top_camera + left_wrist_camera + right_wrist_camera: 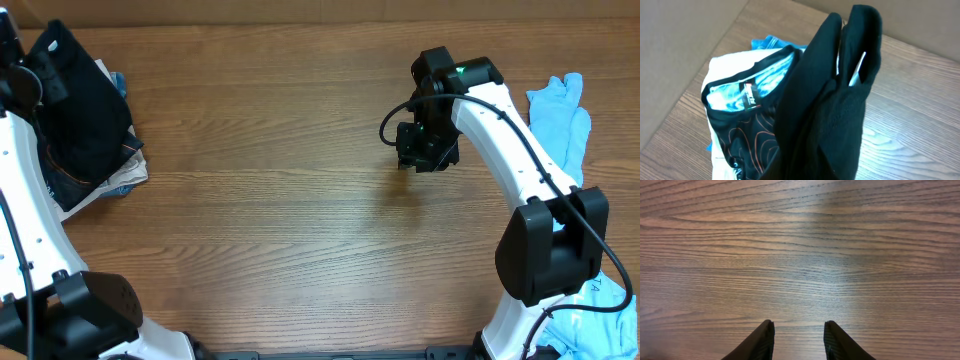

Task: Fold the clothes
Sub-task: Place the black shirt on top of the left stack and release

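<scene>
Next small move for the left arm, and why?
Probably let the black T-shirt go onto the clothes pile at the left: the left claw is shut on it above the clothes pile, and the right claw hangs open and empty over the bare table.

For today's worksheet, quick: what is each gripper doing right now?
Left gripper: closed on the black shirt.
Right gripper: open, empty, above the table.

Wood-grain table [280, 220] fills the overhead frame. Plain tan board [300, 10] runs along the top edge. Soft light glare on the tabletop, centre of the right wrist view.
</scene>
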Tool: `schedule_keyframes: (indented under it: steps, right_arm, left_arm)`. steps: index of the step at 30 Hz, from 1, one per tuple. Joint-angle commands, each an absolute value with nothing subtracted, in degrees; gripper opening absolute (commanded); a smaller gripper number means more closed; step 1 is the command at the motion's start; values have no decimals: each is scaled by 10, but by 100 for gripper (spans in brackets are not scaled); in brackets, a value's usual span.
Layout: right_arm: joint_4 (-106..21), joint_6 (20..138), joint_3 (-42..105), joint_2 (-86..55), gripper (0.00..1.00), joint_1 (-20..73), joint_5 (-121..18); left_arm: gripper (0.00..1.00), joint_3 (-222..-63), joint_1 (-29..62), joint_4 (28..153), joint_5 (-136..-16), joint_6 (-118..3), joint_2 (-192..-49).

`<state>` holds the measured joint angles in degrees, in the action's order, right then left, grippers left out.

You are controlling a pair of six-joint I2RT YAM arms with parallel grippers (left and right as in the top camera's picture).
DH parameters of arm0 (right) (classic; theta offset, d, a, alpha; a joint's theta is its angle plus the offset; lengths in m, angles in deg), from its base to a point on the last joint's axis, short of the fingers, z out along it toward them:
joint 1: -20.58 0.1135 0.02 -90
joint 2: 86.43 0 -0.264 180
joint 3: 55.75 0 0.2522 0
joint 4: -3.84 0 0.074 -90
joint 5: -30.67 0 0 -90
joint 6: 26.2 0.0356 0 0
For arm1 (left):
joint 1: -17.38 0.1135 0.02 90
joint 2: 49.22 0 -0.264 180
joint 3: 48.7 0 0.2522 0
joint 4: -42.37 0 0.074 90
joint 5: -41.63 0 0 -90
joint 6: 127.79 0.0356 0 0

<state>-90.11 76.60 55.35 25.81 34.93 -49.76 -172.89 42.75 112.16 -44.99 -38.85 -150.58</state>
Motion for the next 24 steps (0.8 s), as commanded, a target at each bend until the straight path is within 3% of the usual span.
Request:
schedule_keyframes:
  steps: [1,13,20,21,22,23,24]
  right_arm:
    - [-900,762,562,250,36,350,-503]
    - [-902,762,562,250,36,350,-503]
    - [-902,762,562,250,36,350,-503]
    - [-902,762,562,250,36,350,-503]
    - [-901,762,562,250,36,350,-503]
    - [-901,762,562,250,37,350,-503]
    - [-901,762,562,250,36,350,-503]
  left_arm:
    - [4,-1747,452,1113,-454,-378,-1541]
    - [4,-1747,517,1087,-454,-380,-1602]
    - [10,-1747,539,1081,-454,-380,-1633]
    - [19,-1747,542,1081,-454,-380,-1638]
    - [37,-1747,546,1081,-453,-380,-1642]
    - [64,-1747,549,1079,-452,-380,-1645]
    - [100,-1747,554,1077,-451,-380,-1648]
